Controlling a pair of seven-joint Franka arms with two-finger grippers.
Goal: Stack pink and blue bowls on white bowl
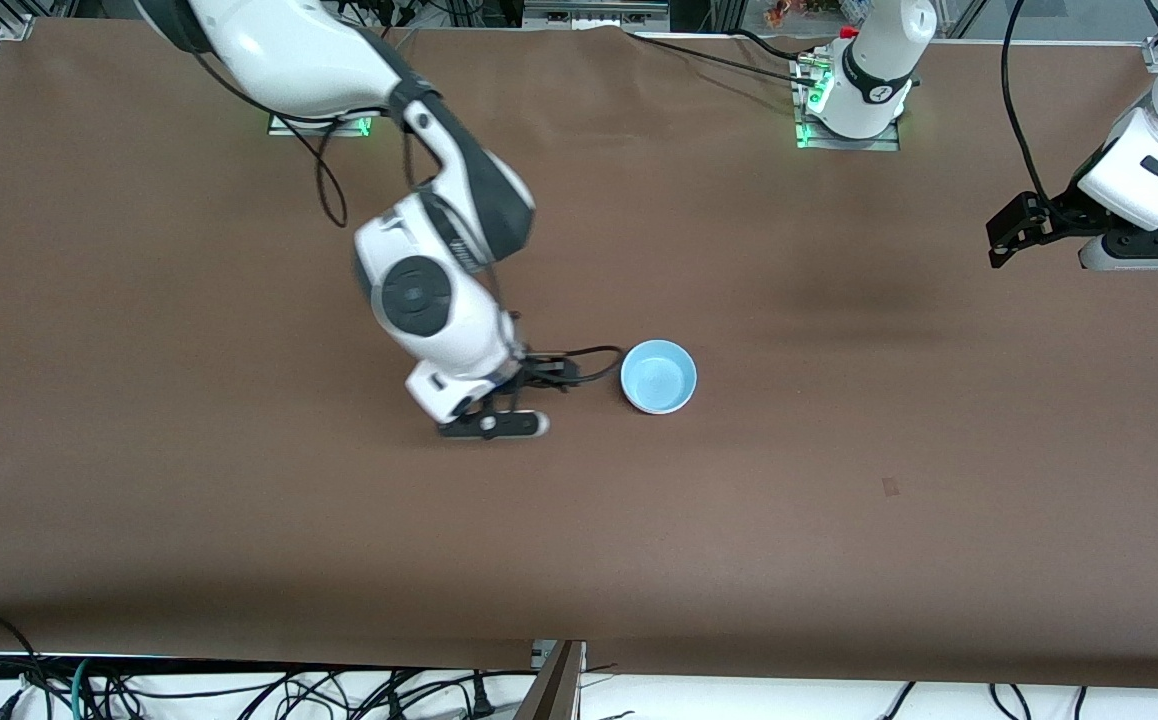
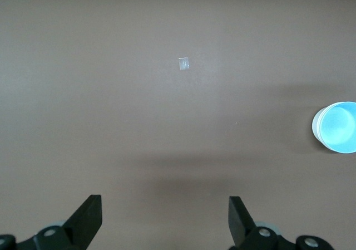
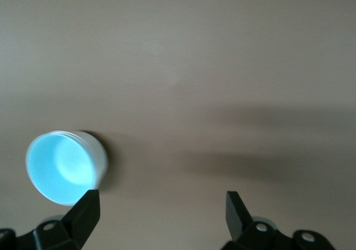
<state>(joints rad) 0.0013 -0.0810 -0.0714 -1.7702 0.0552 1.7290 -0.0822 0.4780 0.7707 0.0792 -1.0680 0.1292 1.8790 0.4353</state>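
1. The table (image 1: pixel 239 520) is seen to be covered edge to edge by a matte brown sheet, smooth and flat. A small, faint rectangular mark (image 1: pixel 890 487) is visible on it toward the left arm's end, nearer to the front camera than anything else on the surface.

2. The right gripper (image 1: pixel 495 424) is moving well above the middle of the table, just beside the bowls, with its black fingers spread apart and nothing between them. Dark cables are looped along its glossy white and dark grey wrist housing.

3. A single stack of bowls (image 1: pixel 658 376) is seen near the table's middle. The blue bowl is uppermost: round, plain, smooth plastic, its sky-blue inside facing up. A white outer wall is visible around it in the right wrist view, so the white bowl (image 3: pixel 99 155) appears to lie beneath. The pink bowl cannot be made out; whether it is nested inside cannot be told.

4. The left gripper (image 1: pixel 1007 238) is held up over the left arm's end of the table, well apart from the stack, waiting. Its flat, wedge-shaped black fingers (image 2: pixel 87 219) are parted and empty.
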